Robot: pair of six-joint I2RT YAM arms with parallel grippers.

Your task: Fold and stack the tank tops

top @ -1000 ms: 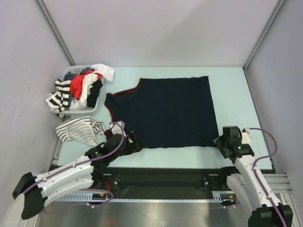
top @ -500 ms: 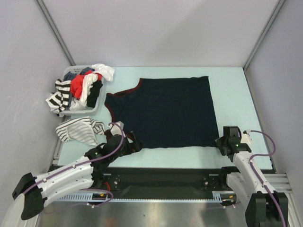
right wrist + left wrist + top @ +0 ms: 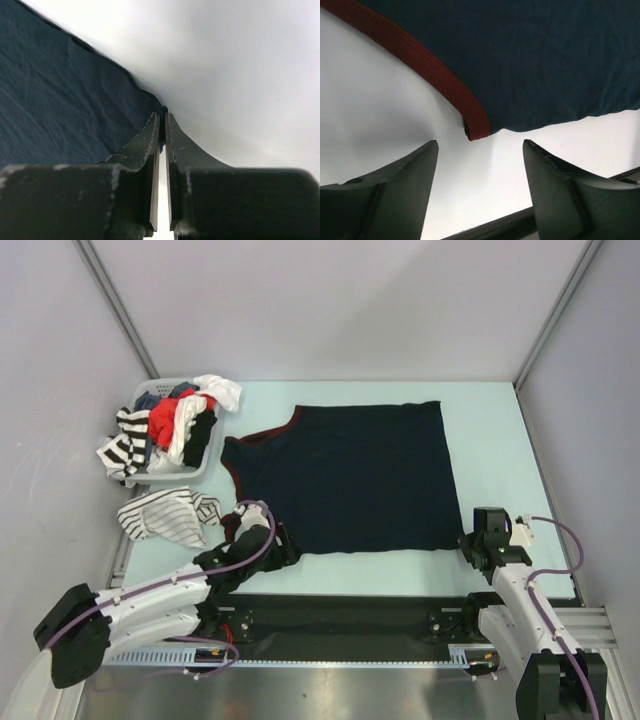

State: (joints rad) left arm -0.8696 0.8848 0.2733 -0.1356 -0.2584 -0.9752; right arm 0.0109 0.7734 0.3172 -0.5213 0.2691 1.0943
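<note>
Navy tank top (image 3: 350, 475): lay spread flat at the middle of the table (image 3: 500, 430), straps toward the left, hem toward the right.
Maroon trim (image 3: 435, 75): ran along the neck and armhole edges; curved down to an underarm corner (image 3: 476, 131) in the left wrist view.
Left gripper (image 3: 480, 147): hovered at the near left corner of the navy tank top, jaws spread wide, one finger to each side of the underarm corner, touching no cloth.
Right gripper (image 3: 162, 116): sat at the near right corner of the navy tank top, fingers pressed almost together with only a thin slit between them; seemed to pinch the corner of dark cloth at the tips.
Striped tank top (image 3: 165, 517): lay crumpled on the table's left side, just left of the left gripper, apart from the navy one.
Basket (image 3: 185, 474): stood at the far left, just beyond the striped tank top, heaped with clothes (image 3: 175, 420) in red, white, black and stripes, some spilling over the rim.
</note>
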